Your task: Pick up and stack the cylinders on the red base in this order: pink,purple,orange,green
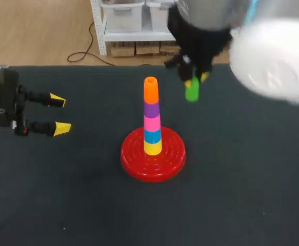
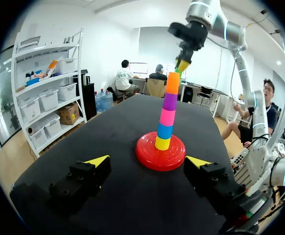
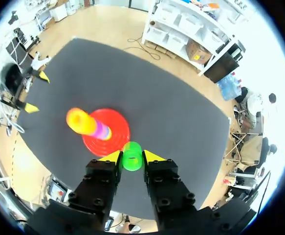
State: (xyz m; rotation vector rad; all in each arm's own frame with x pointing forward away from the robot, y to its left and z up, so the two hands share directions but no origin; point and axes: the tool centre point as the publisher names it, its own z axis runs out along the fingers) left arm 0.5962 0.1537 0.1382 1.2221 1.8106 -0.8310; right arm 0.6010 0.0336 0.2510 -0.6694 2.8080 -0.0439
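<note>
Red base (image 1: 153, 156): carries stack (image 1: 152, 120) of yellow, blue, pink, purple, orange cylinders, bottom to top. Green cylinder (image 1: 192, 92): raised beyond base, clamped between right gripper (image 3: 131, 155) fingers. Left gripper (image 1: 58, 114): left of base, jaws apart.

Stack (image 1: 151, 115) on base (image 1: 133, 163); cylinder (image 1: 192, 93) to right

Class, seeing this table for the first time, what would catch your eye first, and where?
A tower of yellow, blue, pink, purple and orange plastic cylinders stands on the round red base mid-table. The right gripper holds a green plastic cylinder aloft near the tower's orange top.
</note>
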